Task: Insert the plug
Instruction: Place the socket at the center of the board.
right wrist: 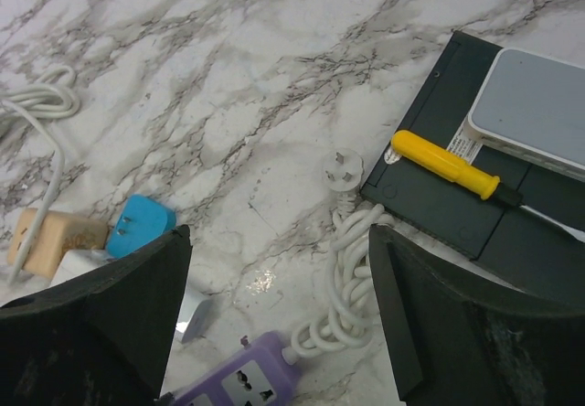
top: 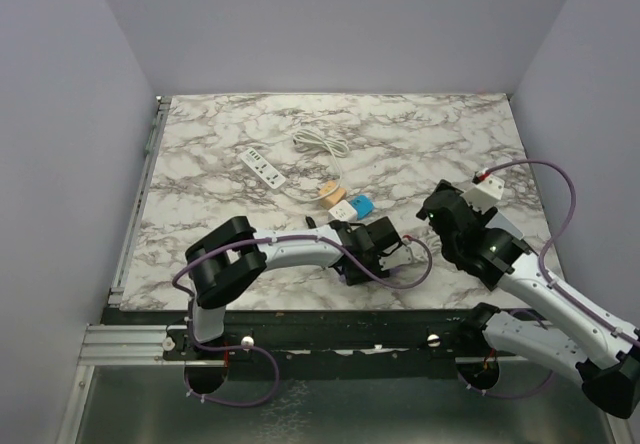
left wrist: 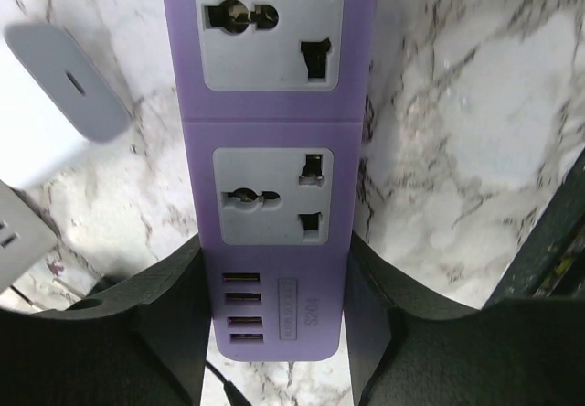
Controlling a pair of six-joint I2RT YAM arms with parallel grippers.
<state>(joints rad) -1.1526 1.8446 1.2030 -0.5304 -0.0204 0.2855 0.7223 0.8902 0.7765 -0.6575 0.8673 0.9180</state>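
Observation:
A purple power strip [left wrist: 274, 113] with universal sockets and several USB ports lies on the marble table. My left gripper [left wrist: 274, 252] is shut on its USB end, one finger pressed on each side. In the top view the left gripper [top: 385, 236] covers the strip. The right wrist view shows the strip's other end [right wrist: 239, 388], its coiled white cable [right wrist: 352, 283] and the white three-pin plug [right wrist: 343, 164] lying loose on the table. My right gripper [right wrist: 279, 241] is open and empty, above the cable. It is right of the left gripper in the top view [top: 432, 209].
A blue adapter [right wrist: 137, 228], a tan adapter [right wrist: 50, 241] and a white adapter [right wrist: 187, 310] lie left of the cable. A black tray [right wrist: 439, 205] holds a yellow screwdriver [right wrist: 446, 164] and a grey-white box [right wrist: 539, 104]. A white power strip [top: 263, 167] with its cable [top: 320, 144] lies farther back.

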